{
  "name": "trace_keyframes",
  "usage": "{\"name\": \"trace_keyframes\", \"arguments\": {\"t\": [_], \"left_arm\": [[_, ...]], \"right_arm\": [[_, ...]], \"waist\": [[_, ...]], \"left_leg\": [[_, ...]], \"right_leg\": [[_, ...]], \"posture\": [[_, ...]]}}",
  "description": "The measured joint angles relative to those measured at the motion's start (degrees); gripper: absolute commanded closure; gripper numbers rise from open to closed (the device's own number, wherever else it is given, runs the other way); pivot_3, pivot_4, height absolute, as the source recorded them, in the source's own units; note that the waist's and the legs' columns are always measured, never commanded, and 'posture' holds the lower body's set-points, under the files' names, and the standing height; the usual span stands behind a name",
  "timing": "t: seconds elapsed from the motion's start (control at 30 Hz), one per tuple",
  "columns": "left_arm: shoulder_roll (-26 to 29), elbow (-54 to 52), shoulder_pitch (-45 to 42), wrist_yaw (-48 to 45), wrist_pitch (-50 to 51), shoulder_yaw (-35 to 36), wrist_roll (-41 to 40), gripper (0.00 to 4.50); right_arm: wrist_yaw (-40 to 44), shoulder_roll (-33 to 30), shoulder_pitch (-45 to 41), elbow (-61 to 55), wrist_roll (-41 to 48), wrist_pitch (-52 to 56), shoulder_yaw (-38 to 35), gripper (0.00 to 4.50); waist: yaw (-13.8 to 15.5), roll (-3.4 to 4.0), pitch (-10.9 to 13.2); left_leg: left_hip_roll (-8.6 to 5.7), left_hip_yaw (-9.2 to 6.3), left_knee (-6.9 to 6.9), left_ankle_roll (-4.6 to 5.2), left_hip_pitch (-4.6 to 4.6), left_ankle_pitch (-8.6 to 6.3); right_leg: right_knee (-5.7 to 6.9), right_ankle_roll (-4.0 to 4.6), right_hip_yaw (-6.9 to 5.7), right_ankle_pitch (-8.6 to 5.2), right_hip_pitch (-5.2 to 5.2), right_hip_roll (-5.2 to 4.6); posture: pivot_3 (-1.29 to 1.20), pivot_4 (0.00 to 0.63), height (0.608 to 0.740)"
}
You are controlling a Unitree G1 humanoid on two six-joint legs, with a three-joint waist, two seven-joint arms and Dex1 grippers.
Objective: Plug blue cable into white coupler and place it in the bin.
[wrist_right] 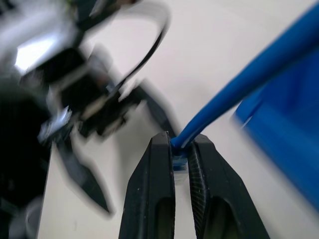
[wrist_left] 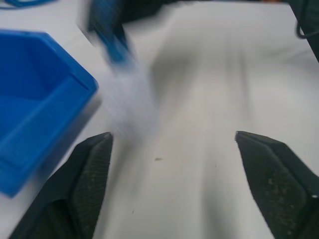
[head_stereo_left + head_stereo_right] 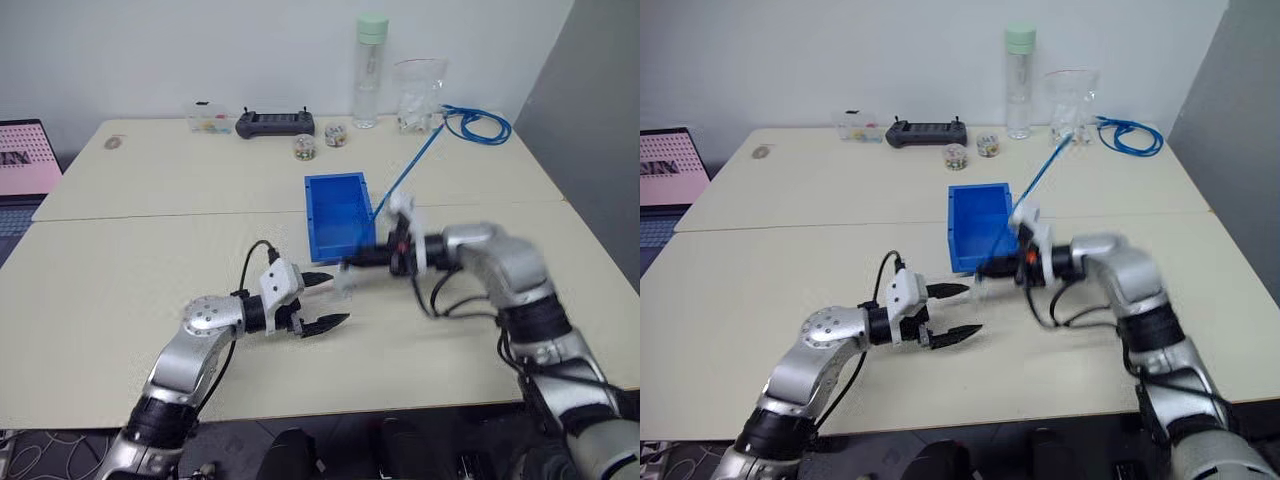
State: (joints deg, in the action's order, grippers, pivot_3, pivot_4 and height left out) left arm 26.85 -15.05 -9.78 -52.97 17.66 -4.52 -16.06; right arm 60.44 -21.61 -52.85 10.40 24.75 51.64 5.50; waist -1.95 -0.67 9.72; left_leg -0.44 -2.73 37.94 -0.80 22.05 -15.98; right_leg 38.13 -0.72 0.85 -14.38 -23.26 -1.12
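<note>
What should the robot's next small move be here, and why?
Probably carry the blue cable sideways over the bin. The right gripper is pinching it near the plug, the white coupler hangs at that end, and the left gripper stands open, empty.

Most likely a robotics lab or a test room in an office. Two plain beige tables (image 3: 150,190) pushed together against a bare white wall (image 3: 200,50). At the far edge a black handheld controller (image 3: 274,124), a tall clear bottle (image 3: 369,72) with a pale green cap, a clear plastic bag (image 3: 418,95), some small jars (image 3: 304,148) and a coiled bundle of blue cable (image 3: 478,124). At the left edge an open laptop (image 3: 24,160) with a pink screen. Under the table, perhaps loose wires (image 3: 40,450) on the floor.
</note>
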Motion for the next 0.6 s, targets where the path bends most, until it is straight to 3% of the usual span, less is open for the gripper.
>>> {"name": "trace_keyframes", "arguments": {"t": [0.1,0.27,0.33,0.43,0.6], "left_arm": [[-1.49,-6.41,3.97,6.42,4.07,2.61,-1.19,0.02],[-6.25,-12.98,9.51,17.66,5.92,5.00,-0.20,0.02],[-8.55,-13.67,11.29,22.12,5.94,5.35,1.08,0.00],[-10.32,-13.68,13.07,26.45,5.71,5.08,2.77,0.00],[-11.33,-13.68,13.29,28.87,5.57,4.12,3.55,0.00]], "right_arm": [[-2.71,2.37,-7.91,10.18,1.13,0.50,-3.73,4.38],[-8.43,6.09,-15.51,32.71,-3.64,-5.83,-3.87,4.38],[-9.77,6.87,-18.74,40.36,-5.78,-9.21,-3.88,3.69],[-11.05,7.49,-22.90,48.41,-8.23,-14.00,-4.11,3.02],[-11.61,8.07,-24.80,54.51,-10.26,-17.93,-4.39,1.73]], "waist": [[0.27,-0.01,-0.01],[0.53,-0.01,0.00],[0.43,-0.01,0.00],[0.36,0.00,0.00],[0.38,0.00,0.00]], "left_leg": [[0.00,-0.02,-0.03,0.00,-0.02,0.00],[-0.08,0.12,0.02,0.00,0.08,0.00],[-0.08,0.19,-0.01,0.00,0.08,0.00],[-0.05,0.18,-0.03,0.00,0.08,0.00],[-0.05,0.20,-0.02,0.00,0.08,0.00]], "right_leg": [[-0.04,0.04,-0.03,-0.02,0.04,0.02],[-0.06,0.04,0.08,-0.01,0.01,-0.06],[-0.06,0.04,0.11,-0.01,-0.02,-0.06],[-0.05,0.04,0.08,-0.01,-0.04,-0.03],[-0.04,0.04,0.09,-0.01,-0.03,-0.02]], "posture": [[0.00,0.150,0.740],[0.00,0.150,0.740],[0.00,0.150,0.740],[0.00,0.150,0.740],[0.00,0.150,0.740]]}}
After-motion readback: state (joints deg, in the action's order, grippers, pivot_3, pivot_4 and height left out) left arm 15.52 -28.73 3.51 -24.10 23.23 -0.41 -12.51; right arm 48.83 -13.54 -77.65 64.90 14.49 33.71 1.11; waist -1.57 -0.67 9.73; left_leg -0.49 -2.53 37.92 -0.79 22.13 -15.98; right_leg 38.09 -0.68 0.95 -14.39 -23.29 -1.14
